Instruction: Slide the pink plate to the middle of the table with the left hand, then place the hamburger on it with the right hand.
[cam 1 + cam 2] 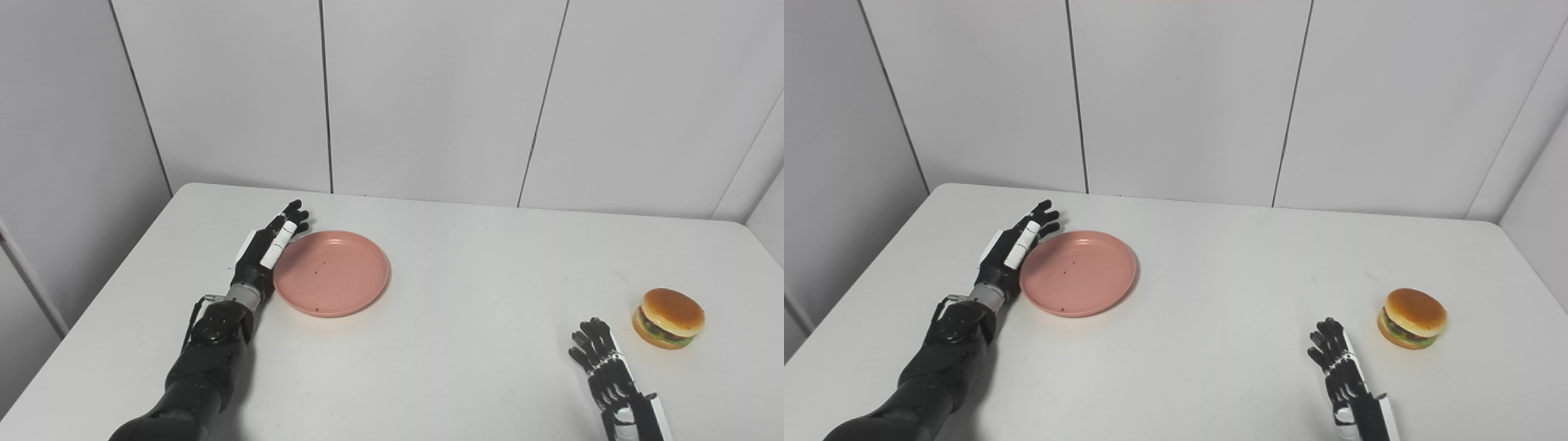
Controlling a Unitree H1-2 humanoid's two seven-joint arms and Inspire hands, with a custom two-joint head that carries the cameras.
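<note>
Nearest the camera, the right hand [612,380] lay low over the white table [478,294] with fingers extended and apart, holding nothing; the hamburger [669,318] sat upright, bun uppermost, just beyond and to the right of its fingertips, apart from them. Farther back on the left, the left hand [269,245] was extended flat with fingers straight, gripping nothing, its inner edge against the left rim of the pink plate [334,275]. The plate lay flat, left of the table's middle.

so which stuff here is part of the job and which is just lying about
In the job: plate, hamburger, left hand beside the plate's left rim, right hand near the hamburger.
Lying about: nothing else on the table.
</note>
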